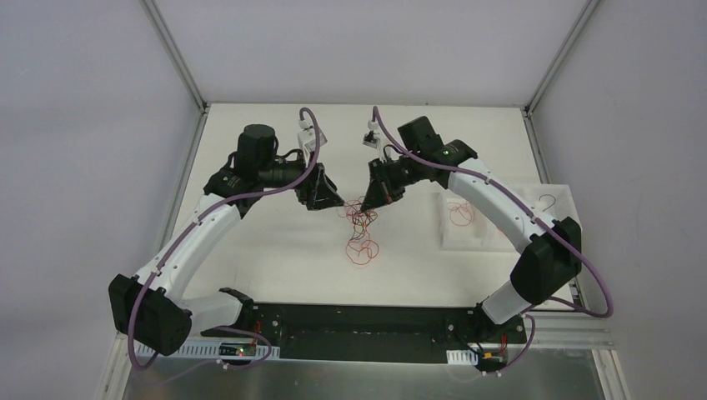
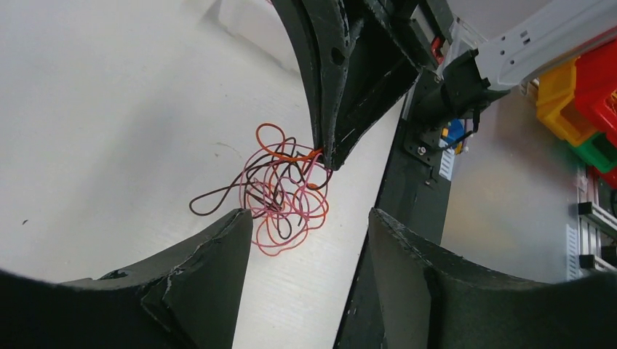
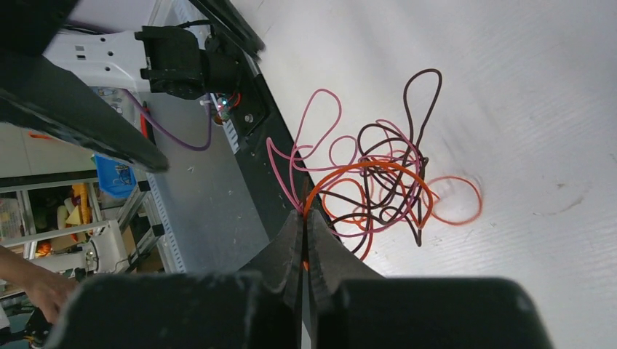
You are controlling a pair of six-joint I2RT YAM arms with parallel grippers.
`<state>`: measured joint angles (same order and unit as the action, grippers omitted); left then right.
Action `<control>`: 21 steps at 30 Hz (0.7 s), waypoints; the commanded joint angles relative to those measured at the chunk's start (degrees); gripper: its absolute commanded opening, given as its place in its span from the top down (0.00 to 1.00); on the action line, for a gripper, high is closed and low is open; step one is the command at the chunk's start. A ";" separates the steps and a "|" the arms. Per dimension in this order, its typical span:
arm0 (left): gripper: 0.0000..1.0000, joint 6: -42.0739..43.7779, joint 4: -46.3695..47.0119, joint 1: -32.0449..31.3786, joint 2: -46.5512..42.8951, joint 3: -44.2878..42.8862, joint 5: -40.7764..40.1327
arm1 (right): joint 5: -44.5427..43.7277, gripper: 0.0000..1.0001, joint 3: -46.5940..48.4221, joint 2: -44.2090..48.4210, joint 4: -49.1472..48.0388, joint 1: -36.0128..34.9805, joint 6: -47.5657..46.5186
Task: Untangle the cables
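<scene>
1. The cables (image 1: 360,218) hang in a small loose wad from your right fingers, above the white tabletop (image 1: 275,250), midway between your two arms. The wad is a mix of red-orange, pink and dark strands. A couple of red loops (image 1: 363,250) reach out from it toward the arm bases.
2. Your right fingers (image 3: 302,243) are clenched together on one orange strand (image 3: 342,178) at the near edge of the wad. In the right wrist view, that strand curves from the tips straight into the tangle.
3. Your left fingers (image 2: 222,243) are spread wide and grip nothing. In the left wrist view the wad sits just past their tips, and a pink loop runs close by one tip. You cannot tell whether the loop touches it.
4. From the top view, both sets of fingers point down and inward at the far end of the wad, near each other.
5. To your right, a clear tray (image 1: 450,240) holds a lone red strand (image 1: 461,215). A black strand (image 1: 546,200) lies further right. Both are well apart from the tangle.
</scene>
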<state>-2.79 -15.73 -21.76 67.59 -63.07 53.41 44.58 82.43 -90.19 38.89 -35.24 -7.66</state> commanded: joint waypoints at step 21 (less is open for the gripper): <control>1.00 -1.27 -1.84 -8.02 1.67 -1.66 -8.30 | 2.39 0.98 0.58 1.37 -1.42 -1.41 2.17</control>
<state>-2.24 -17.21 -29.65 70.65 -61.89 47.66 46.87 83.00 -90.19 38.76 -36.38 -4.89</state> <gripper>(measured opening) 0.016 0.010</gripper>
